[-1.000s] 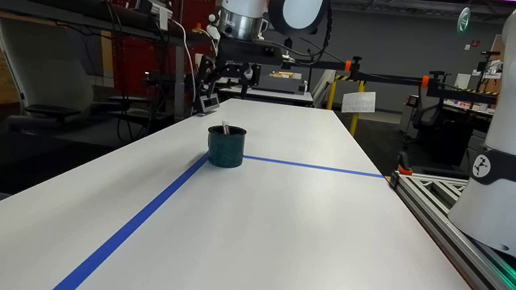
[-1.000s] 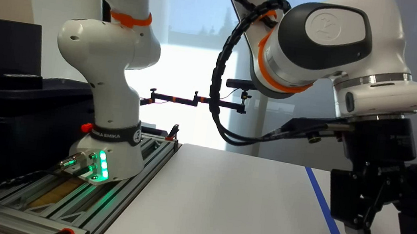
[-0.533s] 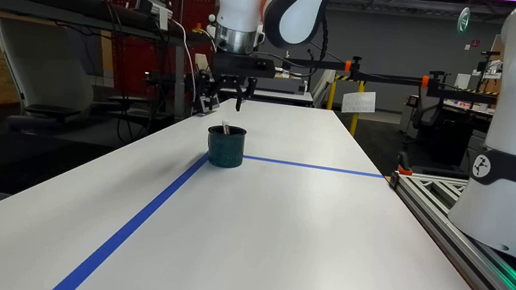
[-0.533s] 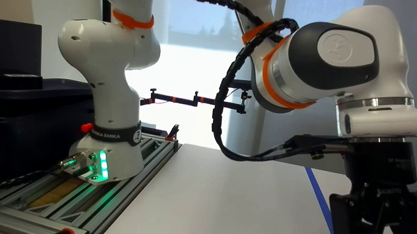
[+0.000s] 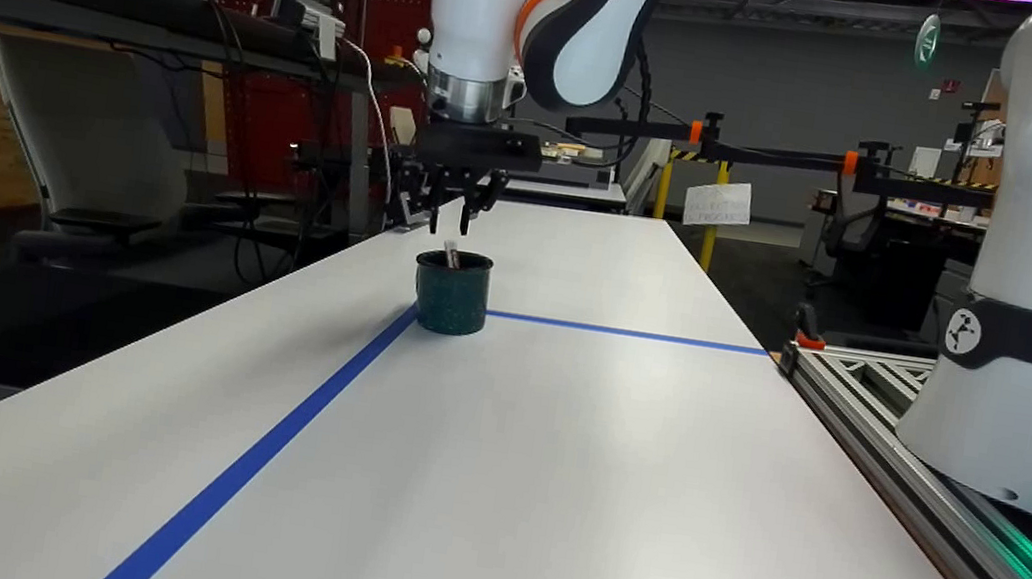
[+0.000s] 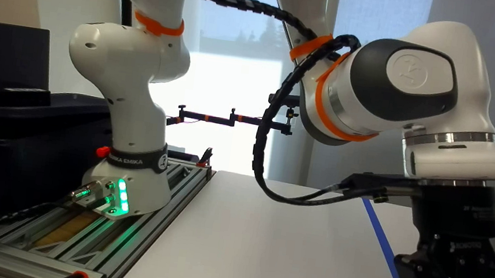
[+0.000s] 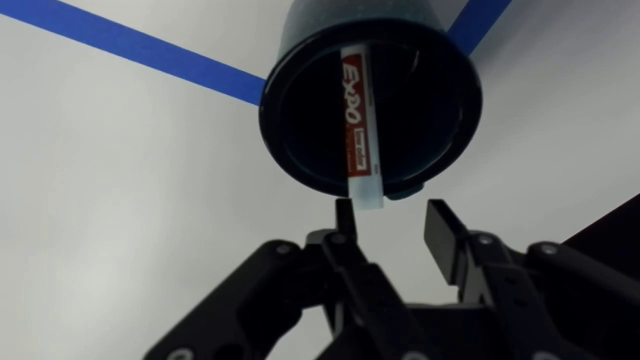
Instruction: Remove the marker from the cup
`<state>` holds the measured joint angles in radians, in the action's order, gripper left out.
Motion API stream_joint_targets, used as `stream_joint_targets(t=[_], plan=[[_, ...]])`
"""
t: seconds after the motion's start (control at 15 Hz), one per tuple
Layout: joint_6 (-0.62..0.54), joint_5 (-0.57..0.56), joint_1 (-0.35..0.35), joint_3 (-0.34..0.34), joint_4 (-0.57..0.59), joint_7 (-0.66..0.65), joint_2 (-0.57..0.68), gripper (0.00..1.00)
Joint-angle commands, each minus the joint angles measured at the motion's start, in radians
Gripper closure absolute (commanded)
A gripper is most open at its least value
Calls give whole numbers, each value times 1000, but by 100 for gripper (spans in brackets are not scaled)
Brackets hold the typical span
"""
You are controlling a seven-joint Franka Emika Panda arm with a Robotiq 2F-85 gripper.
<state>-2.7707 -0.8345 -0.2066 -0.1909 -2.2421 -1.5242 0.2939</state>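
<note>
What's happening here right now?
The Franka arm is on the job of taking the marker out of the dark teal cup. The marker leans in the cup, one end poking past the rim, not yet lifted out. The gripper hangs close to that end with its jaws apart, holding nothing. The cup stands on the white table.

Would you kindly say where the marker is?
In the wrist view, the marker leans in the cup, just left of centre, its pale end crossing the rim near the open jaws.
</note>
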Motion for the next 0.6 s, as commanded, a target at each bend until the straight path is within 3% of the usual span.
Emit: stream_joint_targets(t=[0.0,0.53], plan=[[12,-53,25,-27,25,-66,22,55],[11,-81,42,-55,43,-111,58,59]])
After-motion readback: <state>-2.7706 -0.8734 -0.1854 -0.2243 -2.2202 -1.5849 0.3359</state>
